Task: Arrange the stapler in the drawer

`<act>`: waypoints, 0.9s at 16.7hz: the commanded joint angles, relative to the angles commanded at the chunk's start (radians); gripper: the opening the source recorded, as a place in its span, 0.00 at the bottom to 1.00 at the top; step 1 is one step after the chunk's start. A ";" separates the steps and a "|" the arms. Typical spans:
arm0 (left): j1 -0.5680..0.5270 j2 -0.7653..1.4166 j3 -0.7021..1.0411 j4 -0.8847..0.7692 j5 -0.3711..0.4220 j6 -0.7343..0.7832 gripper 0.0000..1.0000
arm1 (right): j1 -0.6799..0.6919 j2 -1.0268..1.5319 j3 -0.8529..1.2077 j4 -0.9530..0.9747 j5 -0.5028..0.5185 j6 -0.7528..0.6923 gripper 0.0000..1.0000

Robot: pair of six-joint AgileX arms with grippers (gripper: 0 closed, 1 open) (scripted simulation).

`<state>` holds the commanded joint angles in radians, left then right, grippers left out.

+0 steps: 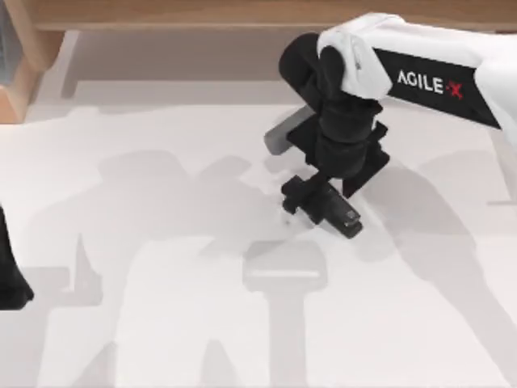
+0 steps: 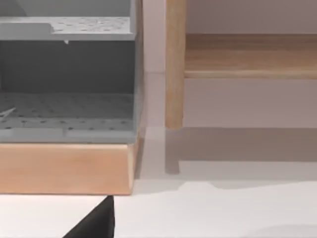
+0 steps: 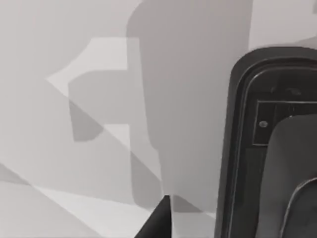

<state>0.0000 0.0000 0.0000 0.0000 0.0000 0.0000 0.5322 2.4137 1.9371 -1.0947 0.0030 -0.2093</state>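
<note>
The stapler (image 1: pixel 341 217) is small and black with a tiny grey mark near one end. It lies right of the table's middle, under my right gripper (image 1: pixel 305 200), which reaches down over its far-left end. In the right wrist view the stapler (image 3: pixel 270 148) looms close, and one fingertip (image 3: pixel 159 220) stands a little apart from its edge, so the gripper looks open around it. The drawer (image 2: pixel 67 111) is a grey, perforated open compartment on a wooden base, seen in the left wrist view. My left arm (image 1: pixel 11 279) stays parked at the table's left edge.
A wooden frame (image 1: pixel 242 14) runs along the table's back edge, with a wooden post (image 2: pixel 174 64) beside the drawer unit. The unit's corner (image 1: pixel 14 61) shows at the table's far left. The white tabletop (image 1: pixel 161 323) lies in front.
</note>
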 joint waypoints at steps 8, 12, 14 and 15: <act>0.000 0.000 0.000 0.000 0.000 0.000 1.00 | 0.000 0.000 0.000 0.000 0.000 0.000 0.00; 0.000 0.000 0.000 0.000 0.000 0.000 1.00 | 0.000 0.000 0.000 0.000 0.000 0.000 0.00; 0.000 0.000 0.000 0.000 0.000 0.000 1.00 | 0.000 0.000 0.000 0.000 0.000 0.000 0.00; 0.000 0.000 0.000 0.000 0.000 0.000 1.00 | -0.001 -0.001 0.000 0.000 0.000 0.001 0.00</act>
<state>0.0000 0.0000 0.0000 0.0000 0.0000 0.0000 0.5314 2.4128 1.9375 -1.0951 0.0033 -0.2085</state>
